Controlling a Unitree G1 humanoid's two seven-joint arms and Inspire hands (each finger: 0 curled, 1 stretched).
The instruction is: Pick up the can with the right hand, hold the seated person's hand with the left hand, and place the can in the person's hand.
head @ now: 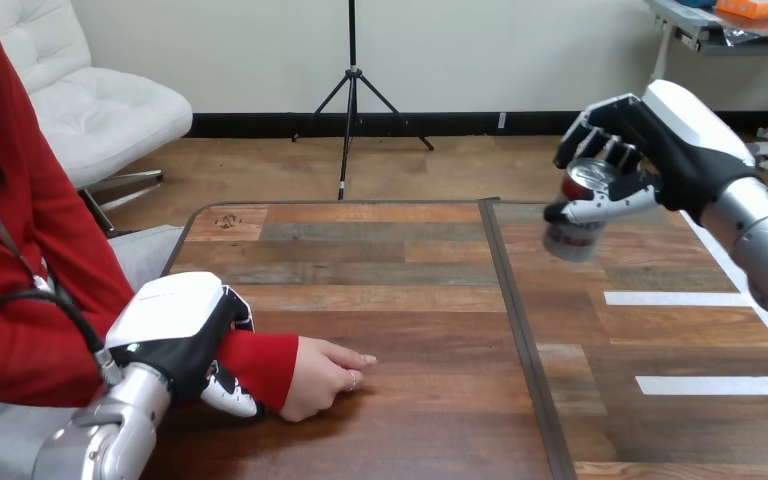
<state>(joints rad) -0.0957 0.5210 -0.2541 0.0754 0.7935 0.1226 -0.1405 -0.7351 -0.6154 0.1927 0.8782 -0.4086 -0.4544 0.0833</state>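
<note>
My right hand (650,140) is raised above the table's right half, fingers and thumb curled round a red and silver can (578,210) that hangs clear of the wood. At the lower left, my left hand (182,335) lies over the person's red-sleeved wrist (260,365), its fingers and thumb wrapped round it. The person's hand (322,378) rests on the table, loosely closed, knuckles up, pointing right. The can is well to the right of and beyond that hand.
The wooden table (390,290) has a dark seam (520,330) running front to back down its middle. White tape strips (680,298) mark the right half. The person sits at the left edge.
</note>
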